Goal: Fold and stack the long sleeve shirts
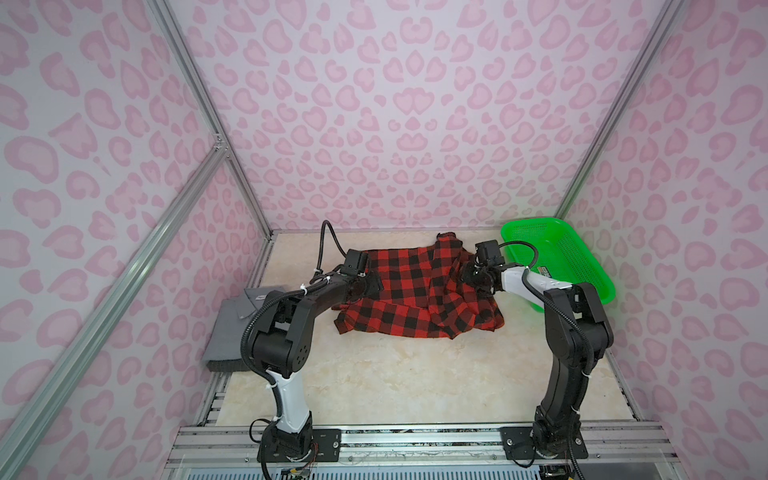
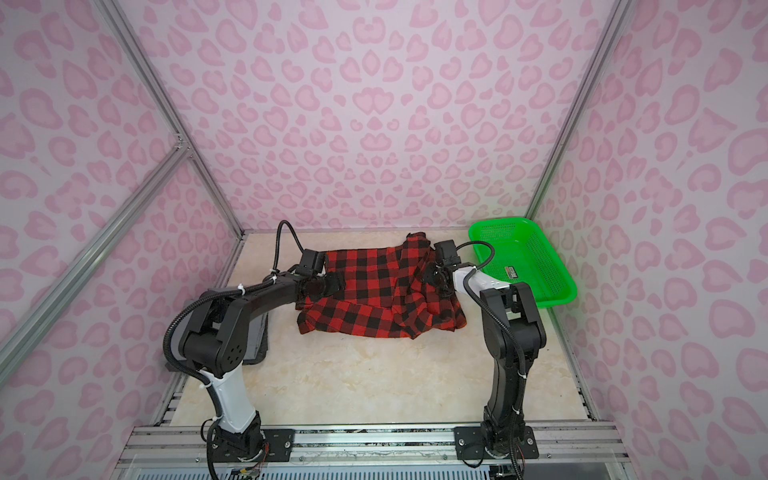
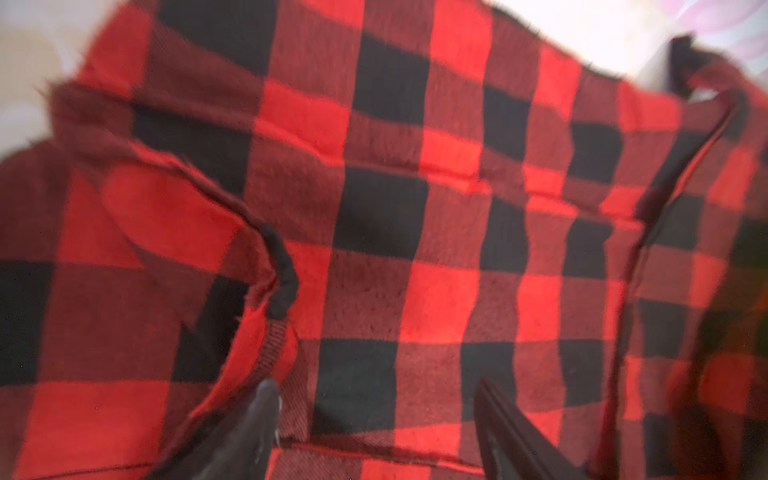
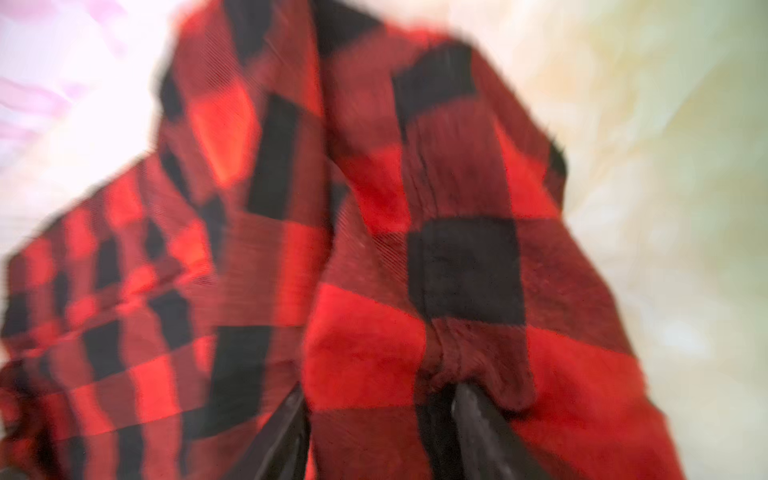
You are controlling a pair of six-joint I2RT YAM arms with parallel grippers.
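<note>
Folding the checked shirt [image 1: 415,291], which is lying mid-frame on the worktop [image 1: 395,374]; the grey shirt [image 1: 230,328] is lying folded at left. The left pincer [image 3: 376,390] is hovering wide open over the cloth, holding nothing. The right pincer [image 4: 382,395] is still part open around a bunched fold. The next move probably calls for a grip with both pincers, then a joint fold.

You have both top views set high over the near edge of the tabletop [image 1: 395,374], looking steeply down on nearly the same whole scene, while each wrist view looks past its own pincer, left pincer [image 3: 374,388] and right pincer [image 4: 382,395], very close onto the checked shirt [image 3: 415,208], blurred.
</note>
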